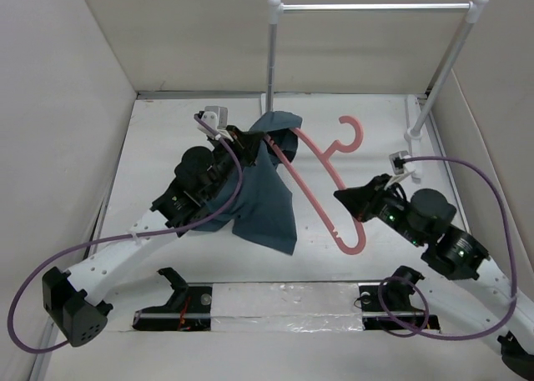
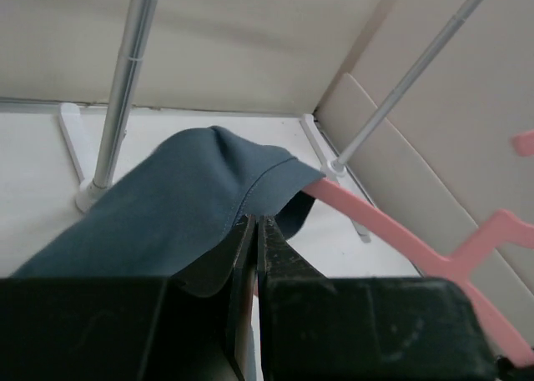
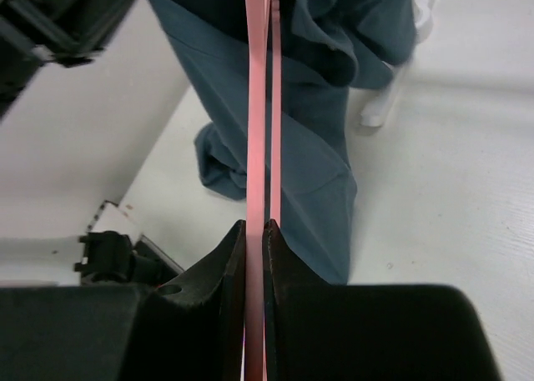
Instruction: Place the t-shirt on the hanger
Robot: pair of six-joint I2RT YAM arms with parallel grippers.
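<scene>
The left gripper (image 1: 244, 139) has its fingers pressed together on a fold of the t-shirt (image 1: 267, 198), near the garment's upper edge, so the dark teal cloth rises just ahead of the fingertips and drapes back down to the table (image 1: 158, 139) toward the arm bases, its lowest corner lying between the two arms. One end of the pink hanger (image 2: 392, 229) runs in under the lifted hem just beside that pinch. The right gripper (image 3: 255, 229) is clamped on the hanger's thin bars (seen edge-on from its wrist), holding the frame slanted off the table with the hook pointing toward the back wall. The left post (image 1: 271, 56) of the rail (image 1: 375, 7) stands close behind the raised cloth, and its white foot (image 2: 79, 160) sits near the shirt's left side. Bare table shows left of the left arm and between hanger and right post.
</scene>
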